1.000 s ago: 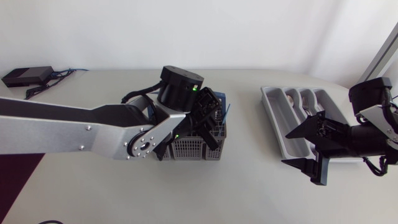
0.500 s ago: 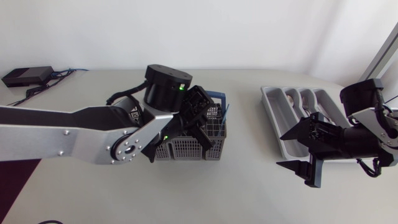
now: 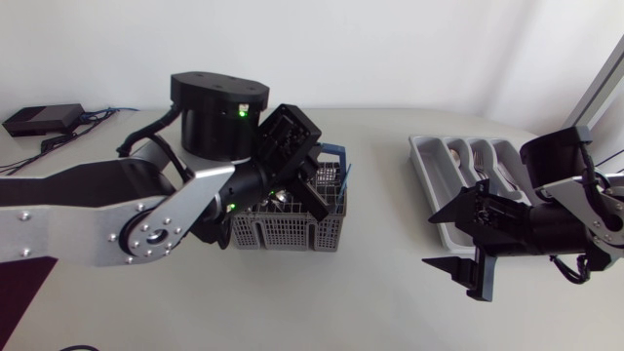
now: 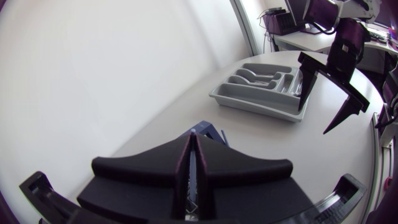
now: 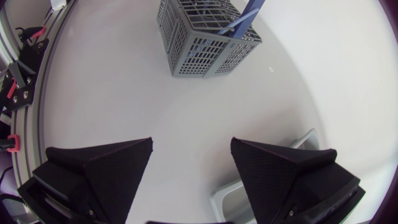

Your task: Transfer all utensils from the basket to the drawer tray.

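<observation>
From the head view, your left gripper (image 3: 320,193) hangs over the grey basket (image 3: 288,232), fingers pointing nearly level well above its compartments. Your right gripper (image 3: 451,240) sits just beside the near end of the drawer tray (image 3: 429,180) with its fingers spread wide and nothing between them. It is moving slowly left, towards the basket. Spoons (image 3: 458,156) already lie in the tray. The table (image 3: 370,302) is pale and matte, with a black box (image 3: 39,119) and its cables at the far left corner.

In the left wrist view, the left gripper (image 4: 193,146) has its two fingers pressed almost together on a thin pale utensil (image 4: 193,182). You cannot tell which kind. The drawer tray (image 4: 261,87) lies well ahead, and the right gripper (image 4: 324,102) is beside it, spread wide.

In the right wrist view, the right gripper (image 5: 189,168) is wide and holds nothing. The basket (image 5: 205,43) stands well apart across bare table (image 5: 124,93), while a corner of the drawer tray (image 5: 233,198) shows just beside one finger.
</observation>
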Motion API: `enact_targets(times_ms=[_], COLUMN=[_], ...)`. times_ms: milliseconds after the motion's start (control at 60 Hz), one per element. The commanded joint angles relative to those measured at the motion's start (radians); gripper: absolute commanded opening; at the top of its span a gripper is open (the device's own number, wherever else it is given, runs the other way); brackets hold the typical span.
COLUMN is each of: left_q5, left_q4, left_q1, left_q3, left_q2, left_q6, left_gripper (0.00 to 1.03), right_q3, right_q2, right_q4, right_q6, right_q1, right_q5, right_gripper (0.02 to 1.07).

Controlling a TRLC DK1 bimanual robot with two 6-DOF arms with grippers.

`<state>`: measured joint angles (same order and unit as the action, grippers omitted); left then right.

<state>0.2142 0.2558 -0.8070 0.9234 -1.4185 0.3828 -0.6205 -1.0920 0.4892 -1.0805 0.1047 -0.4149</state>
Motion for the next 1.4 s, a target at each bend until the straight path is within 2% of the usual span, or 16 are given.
enact_targets(times_ms=[0,250,517,583,683,850,1000,1117,1233,1383], left_q5=[0.001,0.001,-0.001,-0.016,-0.099,-0.245,-0.414,-0.472,-0.533,-0.595], left_q4=[0.003,-0.033,-0.058,-0.072,-0.132,-0.213,-0.303,-0.343,-0.359,-0.368], left_q1=[0.003,-0.006,-0.011,-0.006,0.035,0.098,0.167,0.192,0.219,0.249], left_q3=[0.02,0.084,0.129,0.14,0.177,0.232,0.313,0.351,0.37,0.377], left_q2=[0.047,0.113,0.178,0.184,0.176,0.135,0.092,0.073,0.056,0.036], left_q6=[-0.027,-0.079,-0.162,-0.193,-0.275,-0.384,-0.49,-0.524,-0.561,-0.593], left_gripper=[0.04,0.04,0.04,0.04,0.04,0.04,0.04,0.04,0.04,0.04], right_q3=[0.011,-0.067,-0.145,-0.18,-0.243,-0.369,-0.458,-0.49,-0.518,-0.53], right_q2=[0.021,0.063,0.081,0.067,0.029,-0.105,-0.23,-0.279,-0.313,-0.336], right_q4=[-0.009,-0.026,-0.083,-0.09,-0.118,-0.12,-0.109,-0.115,-0.116,-0.143], right_q6=[0.05,0.188,0.37,0.427,0.522,0.64,0.696,0.714,0.738,0.766], right_q1=[0.015,0.043,0.141,0.173,0.227,0.251,0.279,0.296,0.303,0.32], right_q5=[0.005,-0.022,-0.019,-0.021,-0.024,-0.091,-0.133,-0.15,-0.193,-0.194], right_gripper=[0.93,0.92,0.92,0.88,0.8,0.78,0.78,0.78,0.68,0.56])
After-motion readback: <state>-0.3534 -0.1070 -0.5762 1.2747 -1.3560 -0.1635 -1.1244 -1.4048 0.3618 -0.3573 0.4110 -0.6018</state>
